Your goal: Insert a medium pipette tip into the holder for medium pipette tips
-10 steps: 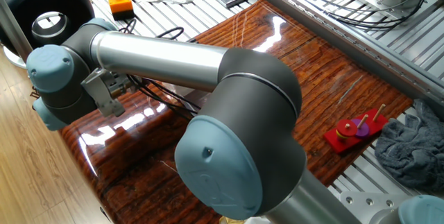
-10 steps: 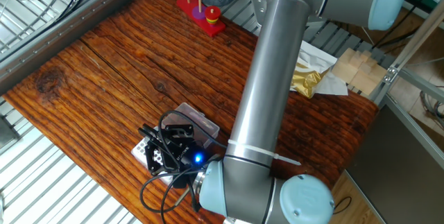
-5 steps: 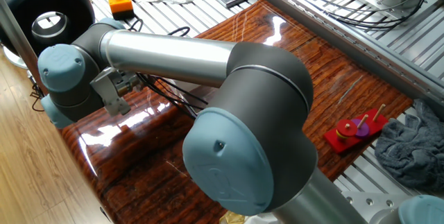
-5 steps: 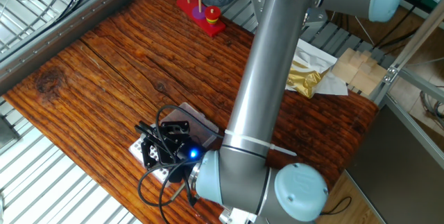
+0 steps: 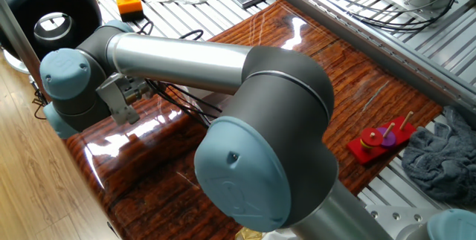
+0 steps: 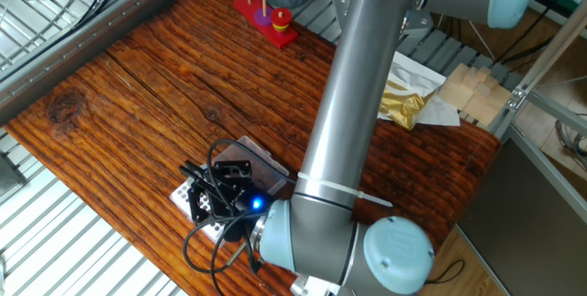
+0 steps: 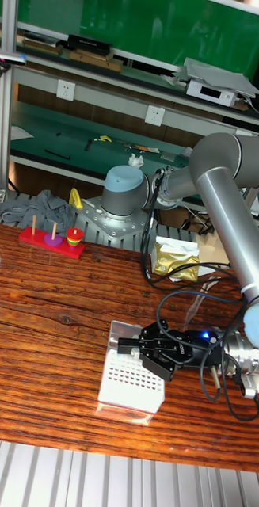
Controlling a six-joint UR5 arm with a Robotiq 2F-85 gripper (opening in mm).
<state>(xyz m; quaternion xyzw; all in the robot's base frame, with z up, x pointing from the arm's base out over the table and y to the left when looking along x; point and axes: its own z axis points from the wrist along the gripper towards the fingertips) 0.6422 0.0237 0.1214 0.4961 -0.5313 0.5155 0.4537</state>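
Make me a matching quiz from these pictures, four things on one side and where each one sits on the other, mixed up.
Things:
1. tool
2. red peg toy
3. holder for medium pipette tips
4. gold packet

Places:
A. far edge of the table, beside the grey cloth
B. near edge of the table, under the tool
C. far edge of the table, near the arm's base
D. over the holder's white grid

Pairs: 1-D, 2-A, 3-B, 4-C

White grid top on the clear holder (image 7: 131, 379); black gripper (image 7: 149, 348); reddish-brown grained table (image 7: 50, 301); red peg toy (image 7: 53, 239).
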